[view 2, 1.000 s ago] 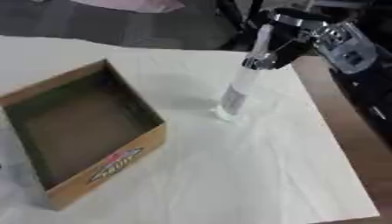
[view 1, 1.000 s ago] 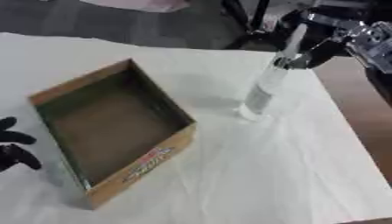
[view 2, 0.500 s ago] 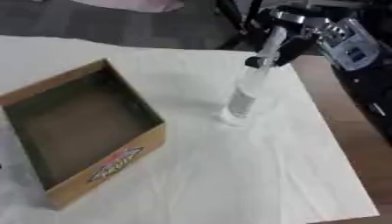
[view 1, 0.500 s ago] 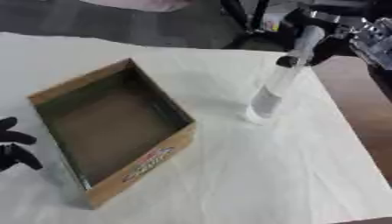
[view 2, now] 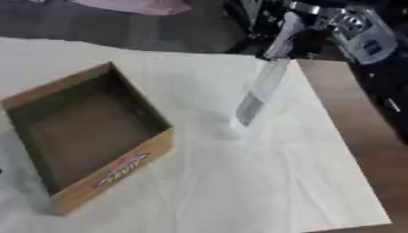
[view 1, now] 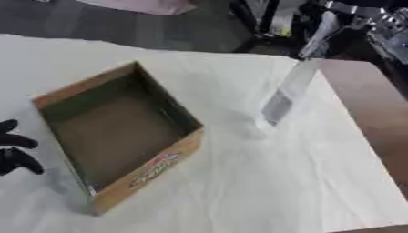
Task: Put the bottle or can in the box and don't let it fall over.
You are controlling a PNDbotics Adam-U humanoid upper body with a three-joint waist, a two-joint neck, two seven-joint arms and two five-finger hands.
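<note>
- Here the clear bottle point(view 1: 285, 97) hangs near the right edge of the white-covered surface point(view 1: 239, 182), tilted, with its top leaning toward the far right corner and its base just off the cloth.
- The right hand point(view 2: 288, 28) comes in from the upper right corner and has the bottle at its top; the view is blurred there, so I cannot tell how its fingers sit round the neck.
- The cardboard box point(view 1: 115, 132) lies open and empty toward the left edge, well apart from the bottle, with 1 corner pointing at the near edge.
- The left hand point(view 1: 14, 152) rests idle at the left edge beside the box, its fingers relaxed and holding nothing.
- The step in hand looks like the lift, and it goes best if the bottle is brought upright in the air.
- A hold this high lets the body swing, so a slow carry toward the box seems wise.
- The base should clear the near wall of the box, then come down flat on the box floor, away from the walls.
- Letting go only once the base sits flat would guard against a topple.
</note>
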